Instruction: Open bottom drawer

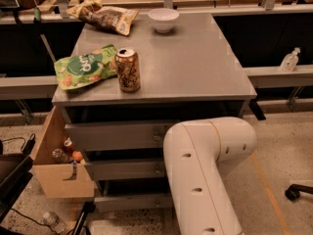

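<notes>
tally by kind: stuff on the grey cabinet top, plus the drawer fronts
Snack bags: 2 (green crinkled bag, brown crinkled bag)
Brown patterned drink can: 1
White round bowl: 1
Grey drawer fronts: 3 (top drawer, middle drawer, bottom drawer)
Total: 7
The gripper is not in view; only the white robot arm shows, before the drawers.

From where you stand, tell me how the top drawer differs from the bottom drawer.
The top drawer has the taller, wider front; the bottom drawer is a slim strip. The top drawer's knob shows plainly; the bottom drawer's shows faintly, and the white arm covers its right part. Both are grey, flat-fronted and look shut. The gripper is out of view, beyond the arm's visible part.
</notes>
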Motion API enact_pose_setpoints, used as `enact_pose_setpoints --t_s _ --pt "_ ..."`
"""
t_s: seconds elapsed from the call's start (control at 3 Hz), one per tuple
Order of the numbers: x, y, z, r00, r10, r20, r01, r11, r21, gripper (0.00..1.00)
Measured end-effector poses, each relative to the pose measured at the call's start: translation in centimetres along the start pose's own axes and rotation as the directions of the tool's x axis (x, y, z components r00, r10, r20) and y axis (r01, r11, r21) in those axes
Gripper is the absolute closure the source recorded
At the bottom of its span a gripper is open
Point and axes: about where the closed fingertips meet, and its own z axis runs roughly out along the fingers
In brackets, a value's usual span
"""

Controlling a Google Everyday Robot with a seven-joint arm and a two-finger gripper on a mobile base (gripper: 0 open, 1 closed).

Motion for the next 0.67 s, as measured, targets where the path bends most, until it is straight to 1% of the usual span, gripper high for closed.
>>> enact_pose_setpoints --t_s 0.33,0.67 --pt "-1.4 1.7 -0.5 0.998 0.005 -0.055 -0.007 0.9987 -0.05 0.37" --pt "-0.8 5.4 -2.2 0.989 0.074 -0.131 -0.089 0.9899 -0.111 0.68"
